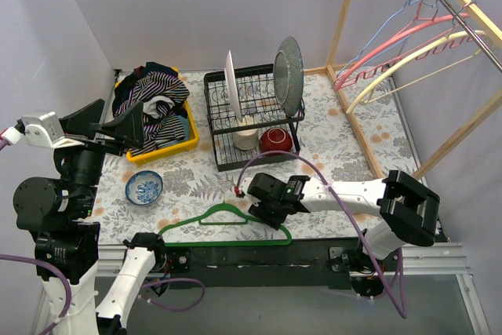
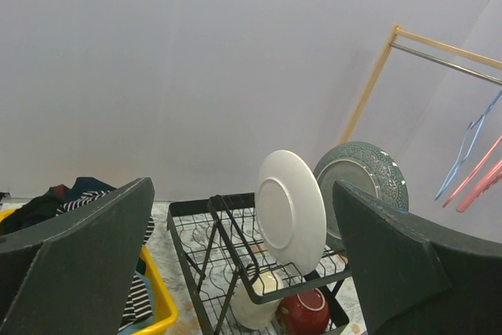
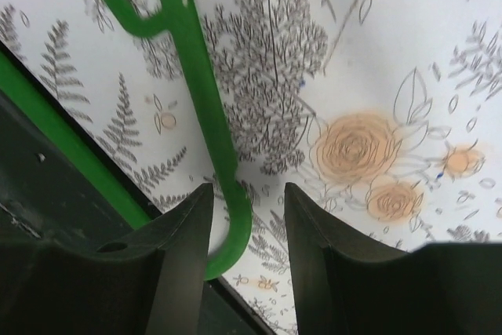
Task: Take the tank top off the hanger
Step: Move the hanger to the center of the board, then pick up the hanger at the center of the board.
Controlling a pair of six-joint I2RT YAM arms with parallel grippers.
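Observation:
The green hanger (image 1: 188, 221) lies flat and bare on the flowered tablecloth near the front edge. My right gripper (image 1: 276, 216) hovers low over its right end. In the right wrist view the hanger's curved end (image 3: 200, 92) runs between the jaws of the right gripper (image 3: 247, 194), close against the left finger, with a gap to the right finger; the jaws stand open and unclamped. A heap of striped and dark clothes (image 1: 149, 103) fills the yellow bin (image 1: 169, 147); I cannot tell which piece is the tank top. My left gripper (image 1: 118, 119) (image 2: 243, 194) is raised at the left, wide open and empty.
A black dish rack (image 1: 255, 115) at the middle back holds a white plate (image 2: 292, 209), a grey-green plate (image 1: 288, 64), a red bowl (image 1: 275, 140) and a cup. A blue patterned bowl (image 1: 144, 187) sits left of the hanger. A wooden rail with coloured hangers (image 1: 408, 45) stands at the right.

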